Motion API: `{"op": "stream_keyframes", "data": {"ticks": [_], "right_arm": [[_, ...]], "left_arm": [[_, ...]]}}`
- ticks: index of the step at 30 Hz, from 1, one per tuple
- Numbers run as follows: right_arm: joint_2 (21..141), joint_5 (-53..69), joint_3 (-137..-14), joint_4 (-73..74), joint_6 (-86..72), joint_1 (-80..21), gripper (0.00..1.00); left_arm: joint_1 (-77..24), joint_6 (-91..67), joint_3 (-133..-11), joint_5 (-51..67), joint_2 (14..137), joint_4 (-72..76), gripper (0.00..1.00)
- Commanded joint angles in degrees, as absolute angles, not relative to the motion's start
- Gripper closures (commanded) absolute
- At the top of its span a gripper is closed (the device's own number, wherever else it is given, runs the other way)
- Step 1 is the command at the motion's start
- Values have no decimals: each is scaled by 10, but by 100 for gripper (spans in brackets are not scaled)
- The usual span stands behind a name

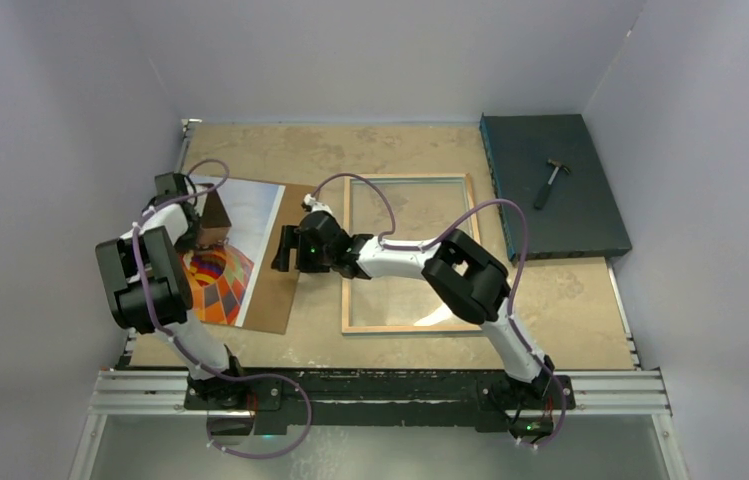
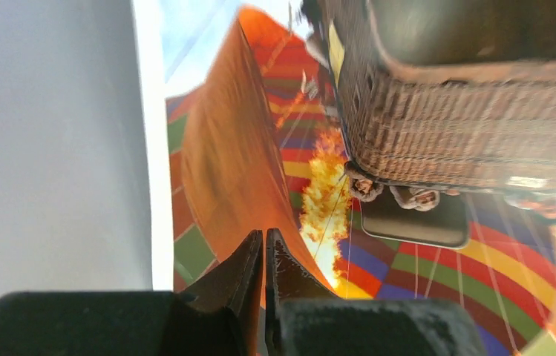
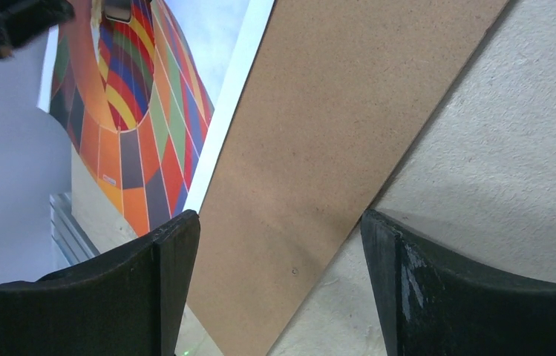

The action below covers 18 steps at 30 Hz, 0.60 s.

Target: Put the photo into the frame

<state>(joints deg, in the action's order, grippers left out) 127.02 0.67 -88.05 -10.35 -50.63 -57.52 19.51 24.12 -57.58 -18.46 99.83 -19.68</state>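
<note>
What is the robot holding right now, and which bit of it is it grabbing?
The left jaws are nearly shut, with nothing between them. The right jaws are open and hold nothing.

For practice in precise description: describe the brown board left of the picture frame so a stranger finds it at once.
On the sandy table, find the wooden picture frame in the middle. Just left lies a backing board, under the balloon photo. Unlike that, it is plain brown.
</note>
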Motion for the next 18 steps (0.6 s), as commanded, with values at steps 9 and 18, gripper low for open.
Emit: {"op": "stream_keyframes", "data": {"ticks": [9, 18], "right_arm": [[1253, -40, -902, -82, -522, -589, 19], [1221, -50, -851, -110, -521, -589, 19]], "left_arm": [[225, 292, -695, -329, 1030, -104, 87], [247, 339, -676, -416, 1113, 37, 89]]}}
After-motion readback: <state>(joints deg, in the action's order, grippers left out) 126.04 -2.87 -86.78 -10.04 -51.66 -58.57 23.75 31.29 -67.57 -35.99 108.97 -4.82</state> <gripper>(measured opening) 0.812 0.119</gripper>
